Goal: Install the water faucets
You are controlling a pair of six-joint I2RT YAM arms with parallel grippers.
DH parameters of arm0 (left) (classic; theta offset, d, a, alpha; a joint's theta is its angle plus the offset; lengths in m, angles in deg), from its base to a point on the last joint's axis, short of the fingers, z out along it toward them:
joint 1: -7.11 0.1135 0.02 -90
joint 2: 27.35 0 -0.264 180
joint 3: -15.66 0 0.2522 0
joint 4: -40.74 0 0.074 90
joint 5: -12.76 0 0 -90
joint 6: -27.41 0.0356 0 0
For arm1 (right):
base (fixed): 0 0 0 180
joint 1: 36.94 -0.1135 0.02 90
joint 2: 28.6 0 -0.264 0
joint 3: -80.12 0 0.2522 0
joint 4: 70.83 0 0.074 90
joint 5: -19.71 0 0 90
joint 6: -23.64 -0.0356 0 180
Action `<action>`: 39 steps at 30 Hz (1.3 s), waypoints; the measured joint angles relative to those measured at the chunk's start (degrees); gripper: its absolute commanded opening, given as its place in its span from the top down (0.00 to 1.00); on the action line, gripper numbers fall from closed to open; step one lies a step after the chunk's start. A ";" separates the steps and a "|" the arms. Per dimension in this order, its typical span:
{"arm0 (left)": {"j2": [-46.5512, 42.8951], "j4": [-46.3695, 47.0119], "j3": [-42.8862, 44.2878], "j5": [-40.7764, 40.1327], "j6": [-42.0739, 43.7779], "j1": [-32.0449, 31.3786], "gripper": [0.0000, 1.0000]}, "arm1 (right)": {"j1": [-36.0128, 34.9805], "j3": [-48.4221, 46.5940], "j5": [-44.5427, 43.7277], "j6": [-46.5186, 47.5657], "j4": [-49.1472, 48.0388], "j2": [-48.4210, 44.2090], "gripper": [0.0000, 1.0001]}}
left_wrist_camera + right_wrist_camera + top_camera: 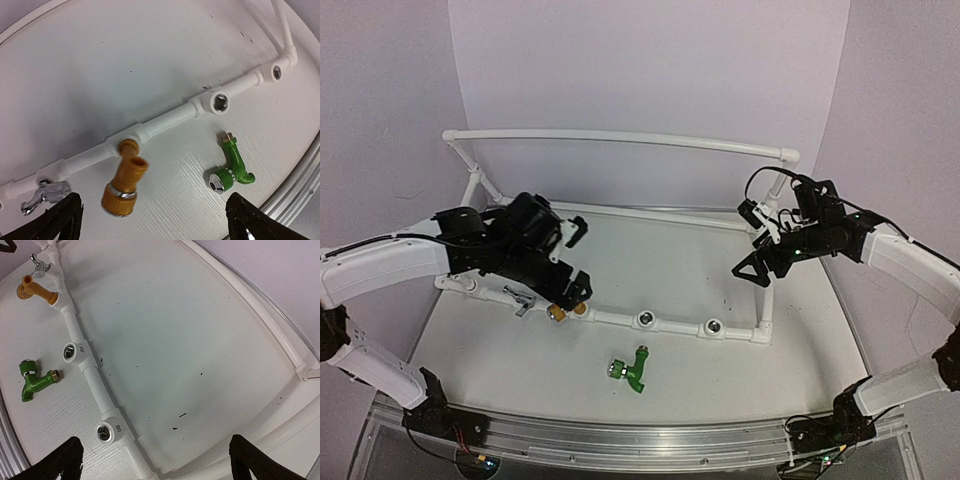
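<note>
tabletop: white straight-edged tabletop (pixel 650 260), everything sits on it
frame: white plastic pipe frame (pixel 620 137), its front rail lies along the tabletop with round metal-lined sockets facing the near side
left hand: left hand (pixel 155 227) hovers over the left end of the front rail, fingers spread wide, holding nothing
right hand: right hand (pixel 156 460) is up by the frame's right end, also spread wide and holding nothing
yellow one: brass-yellow faucet (pixel 125 187) has its threaded end in a rail socket, looks seated
green one: bright green faucet (pixel 231 167) lies loose on the tabletop, just in front of an empty socket (pixel 220 102)
silver one: small silver faucet (pixel 45 195) sits at the rail just left of the yellow one, can't tell how far in
</note>
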State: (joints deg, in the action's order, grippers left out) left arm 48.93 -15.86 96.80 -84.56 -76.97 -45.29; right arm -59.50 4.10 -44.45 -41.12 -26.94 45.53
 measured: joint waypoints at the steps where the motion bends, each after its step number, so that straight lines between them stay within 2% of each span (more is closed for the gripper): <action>1: 2.31 -0.67 1.29 -0.73 0.86 -2.22 0.00 | -0.01 0.01 -0.02 0.03 0.16 -0.16 0.02; 5: 11.73 -2.72 3.60 -2.57 4.90 -9.80 0.00 | -0.02 0.52 0.20 0.25 0.83 -2.68 0.02; 9: 15.61 -4.16 3.26 -1.18 10.00 -12.99 0.00 | -0.02 1.28 0.78 0.62 1.48 -7.63 0.02; 13: 14.92 -2.07 2.15 2.97 16.32 -13.53 0.00 | -0.02 1.29 0.76 1.10 2.15 -9.16 0.02; 17: 14.19 0.43 0.41 6.11 21.94 -13.96 0.05 | -0.02 1.29 0.73 1.56 4.31 -8.39 0.02; 22: 15.59 1.37 -0.25 5.64 27.47 -16.20 0.11 | -0.02 1.29 0.73 1.71 6.62 -8.64 0.02; 32: 17.54 6.25 -2.70 5.54 35.21 -17.68 0.14 | -0.02 2.24 -0.42 2.08 9.82 -15.39 0.02; 39: 21.15 9.68 -3.88 5.45 39.23 -17.68 0.17 | -0.04 2.55 -1.24 3.05 11.19 -16.42 0.02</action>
State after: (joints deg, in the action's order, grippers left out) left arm 70.09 -6.18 92.92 -79.11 -37.74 -62.97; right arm -59.55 6.65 -45.69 -38.07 -15.75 29.11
